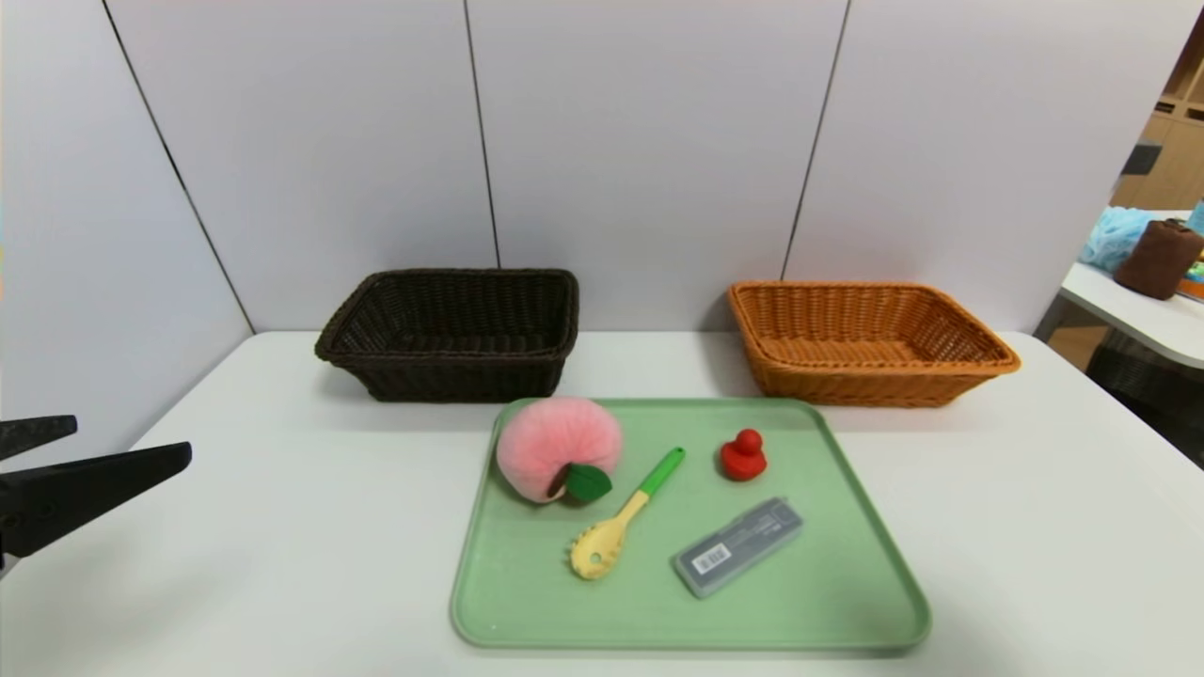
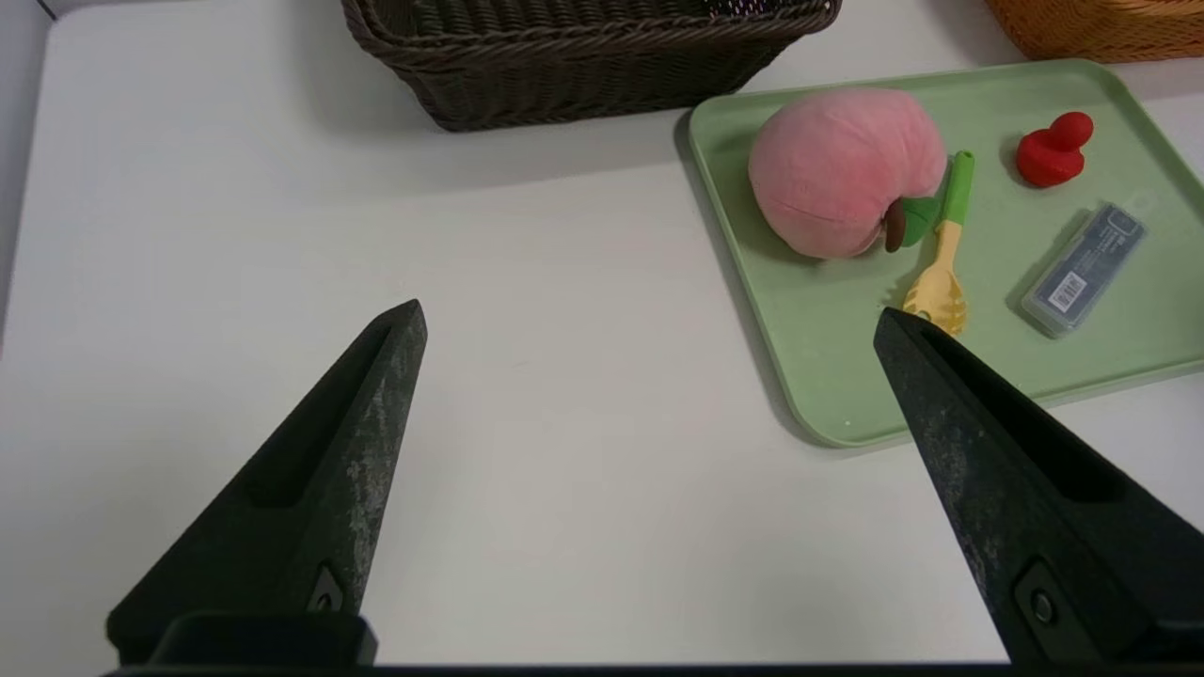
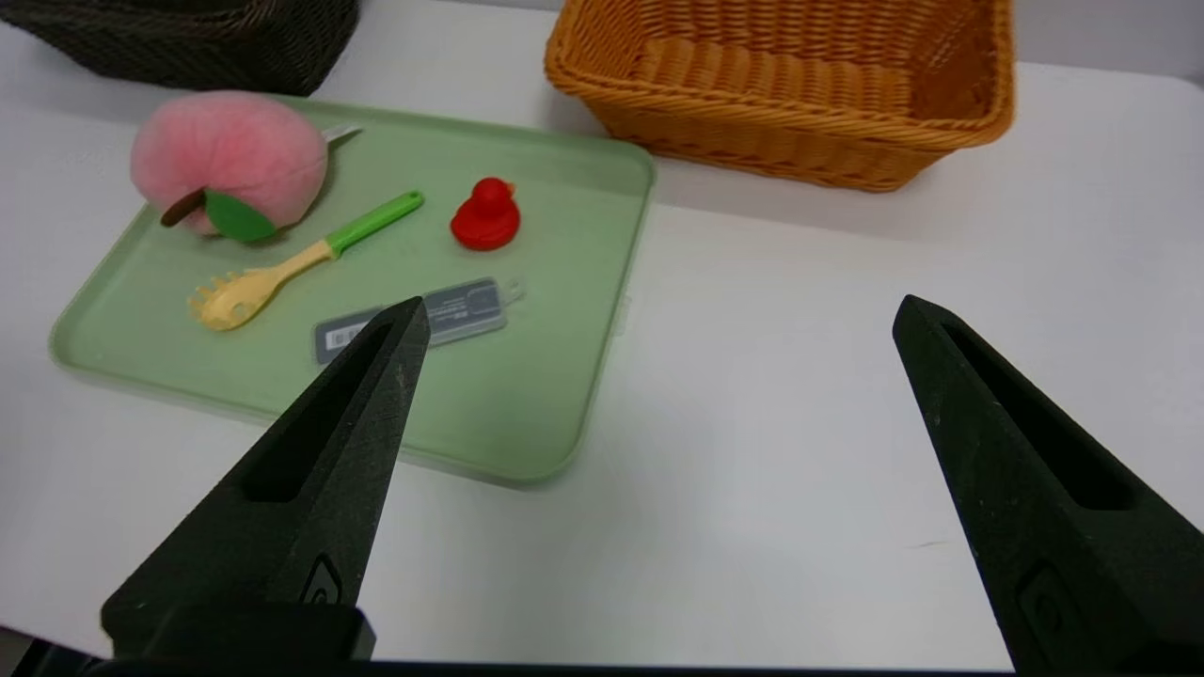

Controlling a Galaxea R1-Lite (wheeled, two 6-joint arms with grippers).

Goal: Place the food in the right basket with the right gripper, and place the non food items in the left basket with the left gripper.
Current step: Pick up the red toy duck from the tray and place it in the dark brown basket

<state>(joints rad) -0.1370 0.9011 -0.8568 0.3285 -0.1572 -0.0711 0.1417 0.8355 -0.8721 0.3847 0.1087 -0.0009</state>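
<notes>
On a green tray (image 1: pixel 875 602) lie a pink plush peach (image 1: pixel 557 445), a yellow pasta spoon with green handle (image 1: pixel 621 517), a small red duck (image 1: pixel 743 456) and a flat grey case (image 1: pixel 738 546). Behind the tray stand the dark brown left basket (image 1: pixel 456 334) and the orange-tan right basket (image 1: pixel 865 343). My left gripper (image 1: pixel 127 444) hovers open at the table's left edge, its fingers wide apart over bare table (image 2: pixel 649 315). The right gripper (image 3: pixel 658 310) is out of the head view; it is open above the table to the right of the tray (image 3: pixel 527 442). Both hold nothing.
The white table (image 1: pixel 282 527) is walled by grey panels at the back and left. Another table with a brown roll (image 1: pixel 1159 259) and blue cloth stands off to the far right.
</notes>
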